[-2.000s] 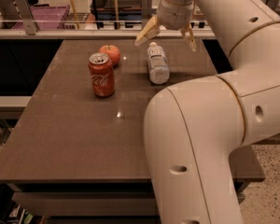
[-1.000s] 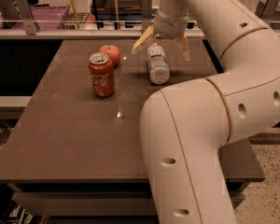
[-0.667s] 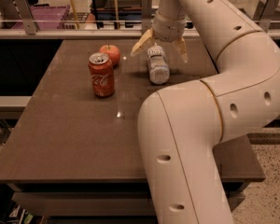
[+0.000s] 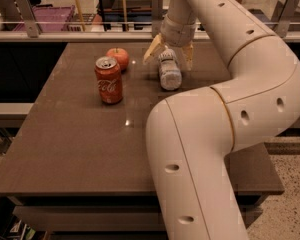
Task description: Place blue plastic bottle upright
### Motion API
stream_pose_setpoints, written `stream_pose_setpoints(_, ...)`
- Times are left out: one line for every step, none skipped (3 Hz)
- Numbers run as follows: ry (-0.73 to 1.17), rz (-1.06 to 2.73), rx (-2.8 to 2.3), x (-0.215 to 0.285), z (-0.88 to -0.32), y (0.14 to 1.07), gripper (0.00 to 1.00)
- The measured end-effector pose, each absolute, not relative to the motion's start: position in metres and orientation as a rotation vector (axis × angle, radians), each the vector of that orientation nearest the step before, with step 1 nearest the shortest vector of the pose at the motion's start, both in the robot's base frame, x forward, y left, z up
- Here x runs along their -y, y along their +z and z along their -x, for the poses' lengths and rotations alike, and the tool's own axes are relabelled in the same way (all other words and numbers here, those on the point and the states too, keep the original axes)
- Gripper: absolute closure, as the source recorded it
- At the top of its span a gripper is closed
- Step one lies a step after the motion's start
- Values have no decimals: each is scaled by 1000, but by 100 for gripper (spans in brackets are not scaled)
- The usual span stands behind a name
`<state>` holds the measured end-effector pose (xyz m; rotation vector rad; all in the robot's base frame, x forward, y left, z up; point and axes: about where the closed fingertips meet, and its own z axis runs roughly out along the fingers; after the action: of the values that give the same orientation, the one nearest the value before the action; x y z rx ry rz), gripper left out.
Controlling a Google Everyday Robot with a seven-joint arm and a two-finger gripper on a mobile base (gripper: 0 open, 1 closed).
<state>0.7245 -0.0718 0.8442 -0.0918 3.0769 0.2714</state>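
Note:
The blue plastic bottle (image 4: 169,71) lies on its side on the brown table (image 4: 90,134), toward the back, with its cap end pointing away from me. My gripper (image 4: 170,55) hangs directly over the bottle's far end, open, with one yellowish finger (image 4: 152,49) to the left of the bottle and the other to its right. The fingers straddle the cap end and are starting to close on it.
A red Coca-Cola can (image 4: 109,80) stands upright left of the bottle. An orange-red apple (image 4: 118,57) sits just behind the can. My large white arm (image 4: 225,109) covers the table's right side. A railing (image 4: 90,29) and a purple crate (image 4: 40,18) lie behind the table.
The gripper has come down and slightly left from above the table's back edge, so its open fingers now straddle the bottle's far end. The bottle, can and apple have not moved.

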Motion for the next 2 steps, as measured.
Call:
stream_pose_setpoints(280,89,-3052,68,-733,841,43)
stream_pose_setpoints(287,87,-3033,65,-739,838,72)
